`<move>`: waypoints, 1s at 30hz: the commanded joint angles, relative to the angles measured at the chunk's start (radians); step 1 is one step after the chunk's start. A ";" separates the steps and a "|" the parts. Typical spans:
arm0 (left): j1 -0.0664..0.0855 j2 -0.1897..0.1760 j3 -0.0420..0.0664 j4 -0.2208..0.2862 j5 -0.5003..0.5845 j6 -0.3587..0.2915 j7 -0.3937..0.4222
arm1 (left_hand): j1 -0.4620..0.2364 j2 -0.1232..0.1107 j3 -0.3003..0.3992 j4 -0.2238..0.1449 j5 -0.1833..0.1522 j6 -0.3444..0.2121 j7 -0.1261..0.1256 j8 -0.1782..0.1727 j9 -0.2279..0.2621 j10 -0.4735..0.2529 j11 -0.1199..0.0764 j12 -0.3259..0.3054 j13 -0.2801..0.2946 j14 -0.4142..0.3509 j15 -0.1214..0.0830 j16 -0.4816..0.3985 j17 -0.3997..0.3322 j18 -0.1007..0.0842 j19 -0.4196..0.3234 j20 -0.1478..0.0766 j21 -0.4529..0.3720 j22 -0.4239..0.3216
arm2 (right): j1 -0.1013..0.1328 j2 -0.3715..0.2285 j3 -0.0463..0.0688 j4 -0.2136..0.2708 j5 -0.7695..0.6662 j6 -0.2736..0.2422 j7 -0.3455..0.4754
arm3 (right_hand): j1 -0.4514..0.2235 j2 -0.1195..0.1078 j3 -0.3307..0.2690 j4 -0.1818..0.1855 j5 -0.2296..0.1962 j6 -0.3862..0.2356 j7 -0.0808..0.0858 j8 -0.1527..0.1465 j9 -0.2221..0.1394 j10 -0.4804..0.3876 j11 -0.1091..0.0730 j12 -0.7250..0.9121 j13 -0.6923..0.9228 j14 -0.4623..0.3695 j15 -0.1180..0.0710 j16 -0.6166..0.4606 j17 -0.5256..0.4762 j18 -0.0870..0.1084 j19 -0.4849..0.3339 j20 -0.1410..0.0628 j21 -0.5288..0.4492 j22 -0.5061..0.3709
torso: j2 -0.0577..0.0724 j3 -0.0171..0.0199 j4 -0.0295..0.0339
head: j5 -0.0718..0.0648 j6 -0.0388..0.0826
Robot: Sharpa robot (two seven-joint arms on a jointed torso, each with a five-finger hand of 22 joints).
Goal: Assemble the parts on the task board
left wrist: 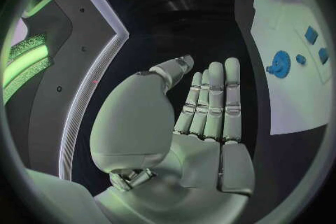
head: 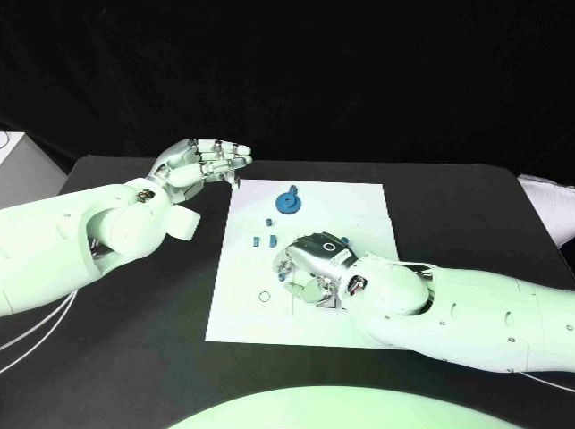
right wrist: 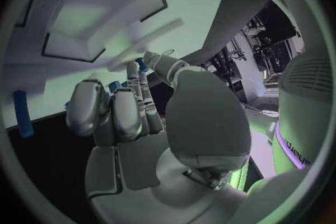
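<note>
The white task board point(head: 242, 313) lies in the middle of the black table. A round blue part with a peg point(head: 287, 204) point(left wrist: 280, 63) stands near its far edge. Three small blue parts point(head: 263, 239) point(left wrist: 311, 35) lie just short of it. My right hand point(head: 316, 266) point(right wrist: 133, 117) is raised over the board's middle with its fingers curled. A bit of a blue part point(right wrist: 142, 64) shows between thumb and a fingertip. My left hand point(head: 207, 163) point(left wrist: 210, 117) is raised beside the board's far left corner, palm flat, fingers straight and holding nothing.
A small ring point(head: 264, 295) lies on the board near its left edge. Another blue piece point(right wrist: 24, 115) lies apart from the right hand. A white box point(head: 4, 161) stands off the table's far left, and a pale object point(head: 561, 204) sits at its right edge.
</note>
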 commanded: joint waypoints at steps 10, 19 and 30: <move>0.000 0.001 0.000 -0.001 0.007 0.013 -0.001 | 0.007 0.000 -0.008 0.000 -0.004 -0.008 -0.002 0.004 -0.002 -0.007 -0.001 0.005 -0.001 -0.007 0.000 0.000 -0.002 0.006 0.003 0.004 -0.004 -0.002 | 0.004 -0.056 0.002 0.048 0.017 -0.084 0.003 | 0.036 0.004 -0.101 0.008 0.003 -0.043 0.001 -0.037 -0.010 -0.086 0.005 0.043 -0.007 -0.030 0.013 -0.032 -0.075 0.036 -0.041 0.006 -0.100 -0.077 | -0.001 0.0002 -0.0019 | -0.009 0.007; -0.001 0.002 -0.002 -0.004 0.007 0.014 0.000 | 0.007 0.001 -0.009 0.000 -0.004 -0.008 -0.002 0.005 -0.002 -0.008 0.000 0.006 -0.001 -0.007 0.001 0.000 -0.002 0.006 0.003 0.004 -0.005 -0.002 | 0.073 -0.174 0.016 0.081 0.110 0.038 0.100 | 0.056 0.014 -0.074 0.026 0.013 -0.024 -0.009 -0.039 -0.011 -0.028 -0.011 0.109 -0.002 0.021 -0.001 0.055 0.048 -0.003 0.052 -0.006 0.079 0.079 | -0.002 0.0001 -0.0032 | -0.018 0.019; -0.010 0.001 -0.004 -0.004 0.008 0.018 0.004 | 0.007 0.001 -0.009 0.001 -0.005 -0.008 -0.003 0.006 -0.001 -0.008 -0.001 0.007 -0.001 -0.008 0.001 0.000 -0.002 0.006 0.003 0.004 -0.006 -0.002 | 0.134 -0.278 0.019 0.075 0.135 0.139 0.145 | 0.040 -0.007 -0.127 0.037 0.036 -0.025 -0.010 -0.046 -0.012 -0.059 -0.007 0.101 -0.010 0.021 0.002 0.070 0.055 -0.004 0.055 -0.005 0.086 0.088 | -0.001 0.0014 -0.0024 | -0.021 0.024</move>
